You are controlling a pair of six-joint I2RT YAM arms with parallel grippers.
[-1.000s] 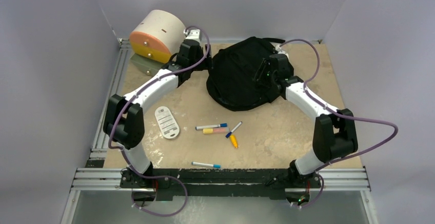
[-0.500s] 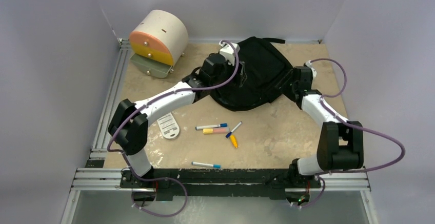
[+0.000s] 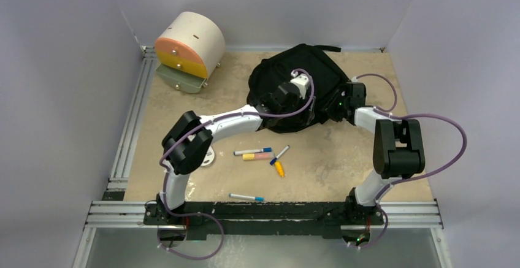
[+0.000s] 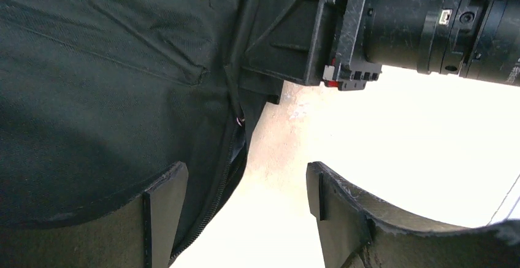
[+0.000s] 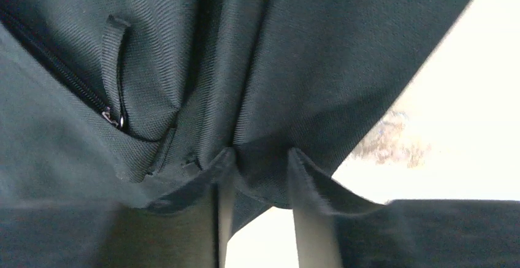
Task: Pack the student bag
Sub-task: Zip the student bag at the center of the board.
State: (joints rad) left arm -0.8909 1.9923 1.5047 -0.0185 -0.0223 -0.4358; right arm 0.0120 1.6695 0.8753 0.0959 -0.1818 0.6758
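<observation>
Pale grey walls close round a beige table (image 3: 343, 164), and the black rail with the two arm bases runs along its near edge. Just beyond the rail lies one white marker with a blue cap (image 3: 246, 197). A little further, near the middle of the table, lie four more pens close together: a blue-capped marker (image 3: 252, 152), a yellow and pink highlighter (image 3: 257, 156), a second small blue-capped marker (image 3: 279, 154) and a short orange-yellow pen (image 3: 279, 168). To their left is a white oval card (image 3: 207, 156), half hidden under the elbow of the left arm.

Both arms reach to the student bag (image 3: 319, 72), which lies flat at the far middle of the table. The left gripper (image 4: 245, 216) hangs over the bag's right front edge. Its jaws are spread wide and hold nothing; between them I see the bag's zipper (image 4: 230, 151) and bare table. The body of the other gripper shows just ahead of it.

The right gripper (image 5: 260, 185) is at the right edge of the bag. Its jaws are drawn close on a fold of the black fabric, and the cloth wrinkles toward the fingertips. A zipper pull (image 5: 113, 118) is on the cloth nearby.

Farthest away, in the left corner, stands the cream and orange drawer box (image 3: 187, 44), well apart from the bag.
</observation>
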